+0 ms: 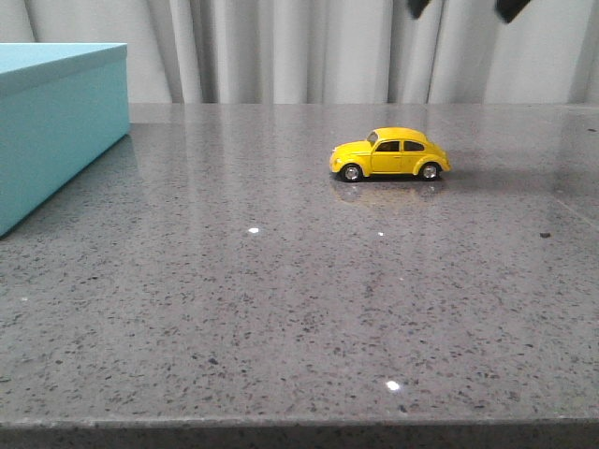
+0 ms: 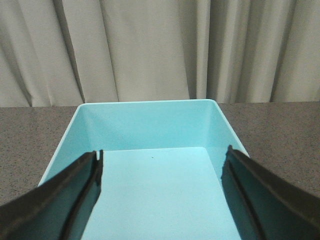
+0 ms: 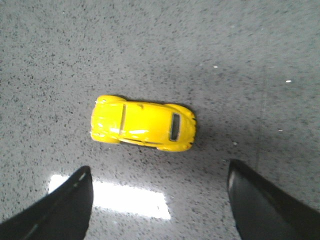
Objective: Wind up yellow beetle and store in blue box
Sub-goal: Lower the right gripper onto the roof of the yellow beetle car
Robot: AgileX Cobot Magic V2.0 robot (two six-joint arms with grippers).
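Yellow beetle (image 1: 390, 154) set on table (image 1: 281, 299) | right gripper (image 3: 160, 200) spread wide above, nothing held | left gripper (image 2: 162, 195) spread wide over blue box (image 2: 150, 125), nothing held

small glossy toy Beetle car (image 1: 390, 154): bright yellow body, dark windows, black wheels with silver hubs
large matte rectangular box (image 1: 58, 122): light turquoise-blue, plain, the same inside (image 2: 165, 195)
stone-look table top (image 1: 281, 309): grey, speckled with dark and pale flecks
pleated curtain (image 1: 309, 47): off-white to pale grey, plain
left gripper fingers (image 2: 75, 195): black
right gripper fingers (image 3: 65, 210): black
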